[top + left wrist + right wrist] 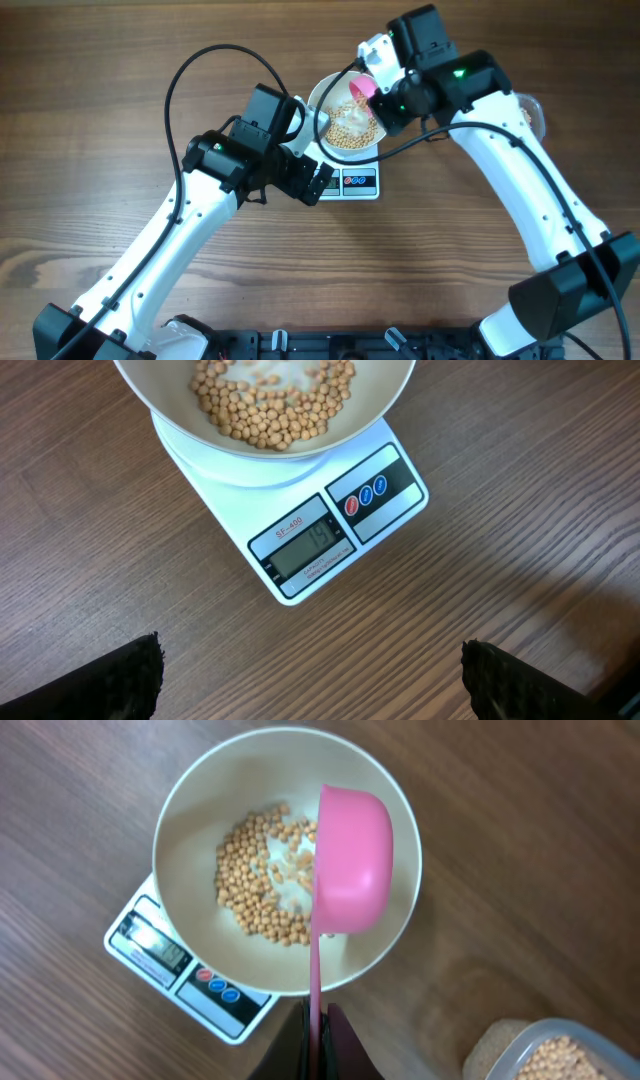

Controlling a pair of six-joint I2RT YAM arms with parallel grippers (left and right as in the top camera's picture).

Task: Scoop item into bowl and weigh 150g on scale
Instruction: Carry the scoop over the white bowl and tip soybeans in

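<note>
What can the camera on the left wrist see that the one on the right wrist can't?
Left wrist only: the left gripper standing open. Right wrist only: a pink scoop tipped over the bowl, its handle pinched in the right gripper, and a clear tub. Both: the white bowl of beans sitting on the scale.

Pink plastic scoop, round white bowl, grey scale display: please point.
pink plastic scoop [352,860]: right wrist view, cup's back
round white bowl [192,830]: right wrist view, inner wall
grey scale display [305,552]: left wrist view, screen middle
</note>
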